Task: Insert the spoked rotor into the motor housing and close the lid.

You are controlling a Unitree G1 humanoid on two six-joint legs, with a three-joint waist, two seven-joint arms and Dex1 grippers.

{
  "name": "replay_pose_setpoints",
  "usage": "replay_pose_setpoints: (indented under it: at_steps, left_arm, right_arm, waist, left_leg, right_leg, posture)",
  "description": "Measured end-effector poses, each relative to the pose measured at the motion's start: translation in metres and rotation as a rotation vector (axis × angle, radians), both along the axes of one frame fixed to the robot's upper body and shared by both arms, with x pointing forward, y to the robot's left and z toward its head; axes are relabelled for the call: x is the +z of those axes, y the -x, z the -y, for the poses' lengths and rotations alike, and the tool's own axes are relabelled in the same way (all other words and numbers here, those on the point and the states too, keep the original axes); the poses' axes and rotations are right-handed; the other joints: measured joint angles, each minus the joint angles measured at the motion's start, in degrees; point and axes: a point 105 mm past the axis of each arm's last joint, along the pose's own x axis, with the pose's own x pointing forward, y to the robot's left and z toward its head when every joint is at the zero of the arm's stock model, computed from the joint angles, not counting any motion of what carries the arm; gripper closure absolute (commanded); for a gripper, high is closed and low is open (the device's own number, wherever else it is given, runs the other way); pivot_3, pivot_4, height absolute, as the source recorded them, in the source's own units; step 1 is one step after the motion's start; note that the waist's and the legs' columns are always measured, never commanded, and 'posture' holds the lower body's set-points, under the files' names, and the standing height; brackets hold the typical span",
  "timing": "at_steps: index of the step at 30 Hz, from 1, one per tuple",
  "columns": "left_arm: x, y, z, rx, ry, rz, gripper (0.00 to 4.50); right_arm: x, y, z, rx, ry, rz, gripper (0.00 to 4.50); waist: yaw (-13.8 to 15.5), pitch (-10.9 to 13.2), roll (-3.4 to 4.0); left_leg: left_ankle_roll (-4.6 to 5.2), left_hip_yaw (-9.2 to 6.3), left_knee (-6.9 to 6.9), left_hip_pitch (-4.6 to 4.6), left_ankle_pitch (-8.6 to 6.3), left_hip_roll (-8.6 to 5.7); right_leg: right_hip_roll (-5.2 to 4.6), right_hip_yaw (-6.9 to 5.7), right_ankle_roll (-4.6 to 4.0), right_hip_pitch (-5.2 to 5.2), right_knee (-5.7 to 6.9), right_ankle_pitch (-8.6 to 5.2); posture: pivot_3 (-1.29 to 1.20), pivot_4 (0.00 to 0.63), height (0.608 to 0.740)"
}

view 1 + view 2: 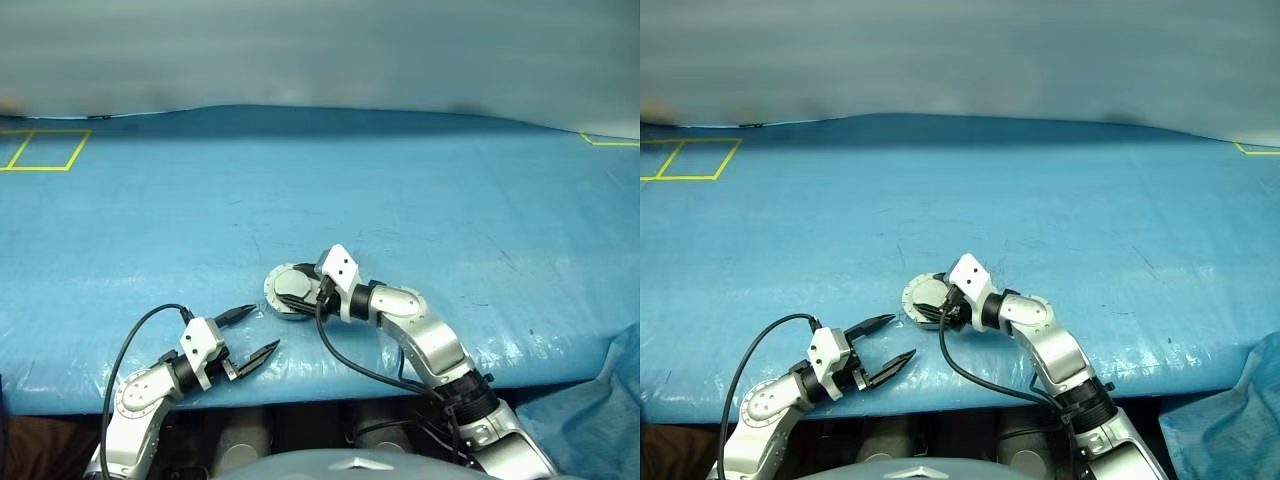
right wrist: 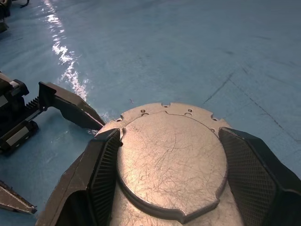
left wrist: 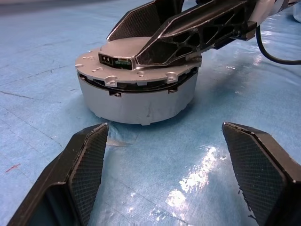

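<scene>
The motor housing (image 3: 141, 101), a short silver cup, stands on the blue sheet near the table's front edge. Its grey lid (image 2: 171, 165) lies flat on top, plain face with raised centre up. The spoked rotor is hidden. My right gripper (image 1: 315, 290) reaches over the housing from the right. Its fingers (image 2: 106, 174) lie on the lid, one on each side of the raised centre and against its edges. My left gripper (image 1: 266, 328) hovers open just in front and to the left of the housing, pointing at it with nothing between its fingers (image 3: 87, 165).
A blue sheet (image 1: 420, 200) covers the whole table. Yellow tape marks lie at the far left (image 1: 45, 150) and far right (image 1: 610, 140). The table's front edge (image 1: 330, 385) runs just behind both wrists. Black cables (image 1: 350, 360) trail from the arms.
</scene>
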Motion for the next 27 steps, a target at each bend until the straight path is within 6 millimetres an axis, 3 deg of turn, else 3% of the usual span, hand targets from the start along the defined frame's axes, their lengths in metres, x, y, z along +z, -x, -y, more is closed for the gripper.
replay_pose_setpoints:
  at_steps: [13,22,27]
  left_arm:
    - [0.0,0.0,0.0,0.001,0.002,0.003,0.38]
    - [0.01,-0.01,0.002,0.063,0.083,0.05,0.38]
    - [0.01,-0.014,-0.002,0.092,0.1,0.031,0.38]
  right_arm:
    - [-0.005,-0.004,0.0,0.009,0.082,0.067,1.5]
    - [-0.007,-0.004,-0.001,-0.007,0.008,-0.086,1.5]
    - [-0.007,-0.002,0.0,-0.002,0.014,-0.083,1.5]
  waist:
    - [-0.03,-0.01,-0.01]
    - [-0.12,-0.07,-0.05]
    - [-0.11,-0.11,-0.02]
  left_leg:
    - [-0.01,-0.03,-0.01,0.41,-0.01,0.03]
    - [-0.04,0.02,-0.06,0.57,-0.03,0.37]
    - [-0.05,0.04,-0.18,0.59,-0.04,0.35]
  right_leg:
    - [-0.02,-0.01,0.15,0.37,-0.02,-0.1]
    - [-0.03,0.0,0.14,0.46,-0.02,-0.1]
    - [-0.04,0.0,0.11,0.46,-0.09,-0.11]
  posture:
    - [0.0,0.15,0.74]
    - [0.0,0.15,0.74]
    - [0.0,0.15,0.74]
